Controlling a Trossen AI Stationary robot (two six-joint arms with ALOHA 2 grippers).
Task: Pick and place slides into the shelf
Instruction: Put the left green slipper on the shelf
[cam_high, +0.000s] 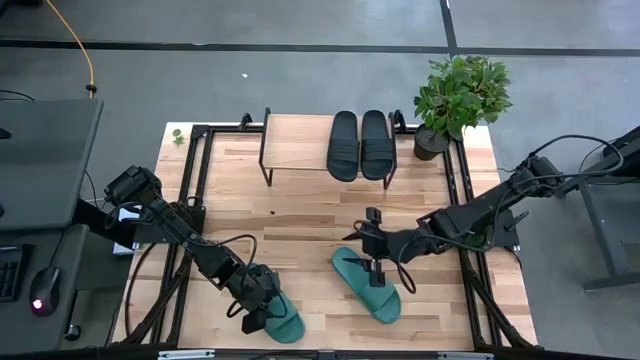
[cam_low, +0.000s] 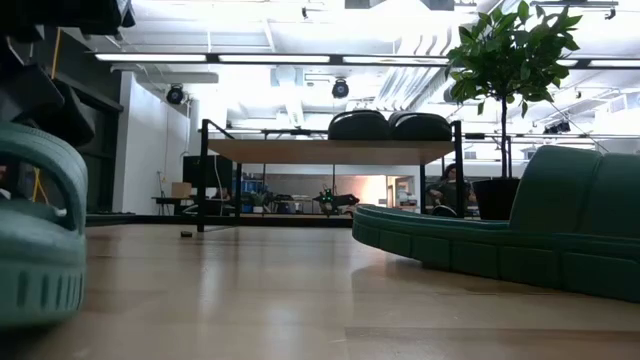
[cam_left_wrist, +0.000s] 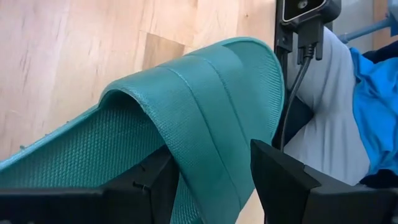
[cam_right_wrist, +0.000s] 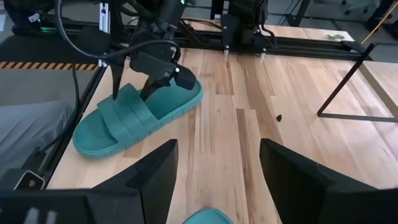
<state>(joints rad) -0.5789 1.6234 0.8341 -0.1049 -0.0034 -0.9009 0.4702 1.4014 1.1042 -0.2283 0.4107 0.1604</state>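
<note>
Teal strap material filled the left wrist view: the left gripper (cam_left_wrist: 214, 180) straddled the strap of a teal slide (cam_left_wrist: 205, 124), one finger on each side, not yet closed on it. From above, this left slide (cam_high: 283, 318) lay at the table's near edge, left of centre, with the left gripper (cam_high: 262, 300) on top of it. Whether the sole rested fully on the table (cam_high: 300, 200) could not be told.

Right gripper (cam_high: 374, 268) hovered over the second teal slide (cam_high: 366, 284), which lay flat near the table's middle front, angled diagonally. Its fingers (cam_right_wrist: 149, 180) stood apart with nothing between them; the grip was released. In the right wrist view the toe of that slide (cam_right_wrist: 208, 216) showed just below the fingers, and the left slide (cam_right_wrist: 134, 118) showed farther off under the left gripper (cam_right_wrist: 152, 68).

Shelf (cam_high: 300, 140) stood at the far side of the table, centre. Contents of its top board: two black slides (cam_high: 360, 143), side by side and touching, on the right half. The left half of the board was bare wood. In the low view the pair (cam_low: 388, 125) sat upright on the board (cam_low: 330, 150).

A potted plant (cam_high: 455, 100) stood at the far right corner, just beside the shelf.
</note>
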